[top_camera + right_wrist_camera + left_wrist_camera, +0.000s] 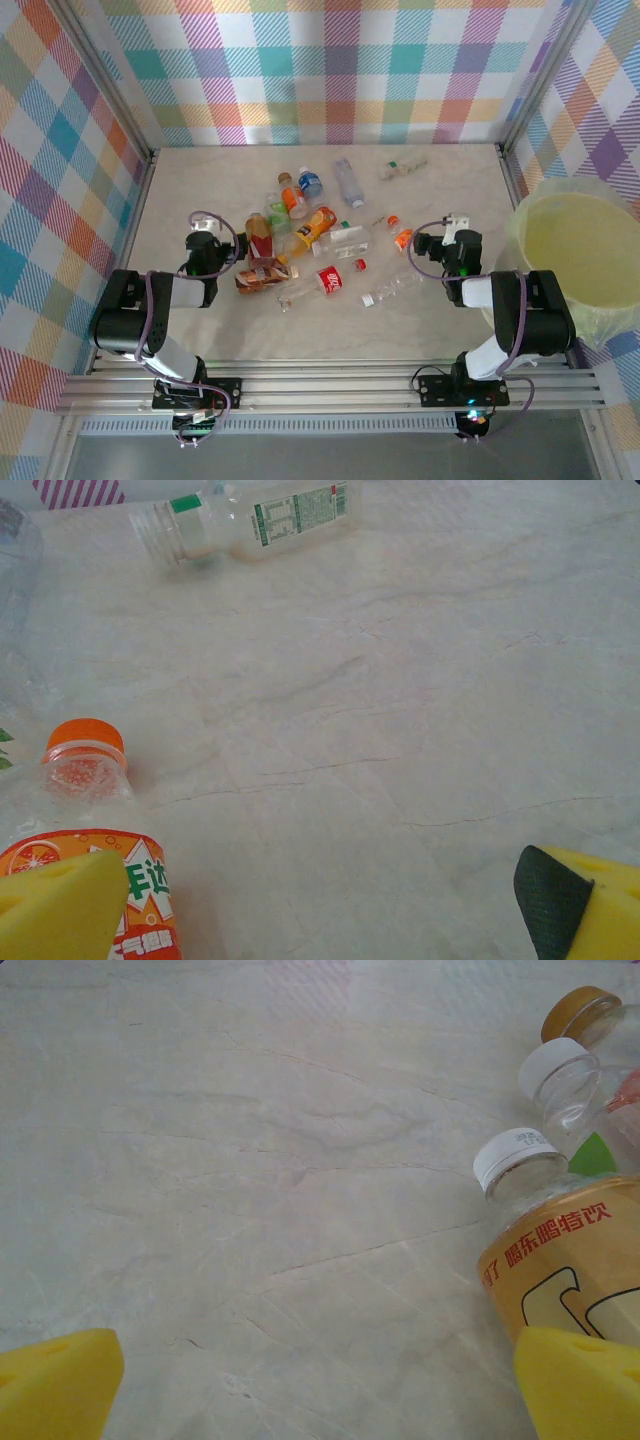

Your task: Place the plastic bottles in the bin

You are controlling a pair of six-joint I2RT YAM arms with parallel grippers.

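The plastic bottles [300,240] lie scattered on their sides across the middle of the pale marbled table [440,180], between the two arms; the bin [585,250] stands at the right edge, well apart from the heap and just right of the right arm; the left gripper [320,1390] has its jaws spread wide, with only bare table between its yellow pads [55,1380]; just beside its right-hand pad lies the amber bottle [560,1260], white-capped, its orange label printed with red Chinese characters, and the grey print on the cap is too fine to read; whether bottle and pad touch cannot be told; farther off on the right lie a clear bottle [565,1085] with a white cap and a gold-capped bottle [580,1010], cut off by the frame edge; the right gripper [320,910] is likewise fully spread and holds nothing; at its left-hand pad lies the orange-capped bottle [95,820], its orange label showing a sliced orange and green-and-white Chinese characters, the lower label hidden behind the pad; far from this gripper, near the back wall, lies a clear open bottle [250,520] with a green-and-white label of small print too tiny to read; from above, a red-labelled bottle [328,281] with illegible white script lies near the front of the heap, and a blue-labelled bottle [310,183] lies toward the far side.
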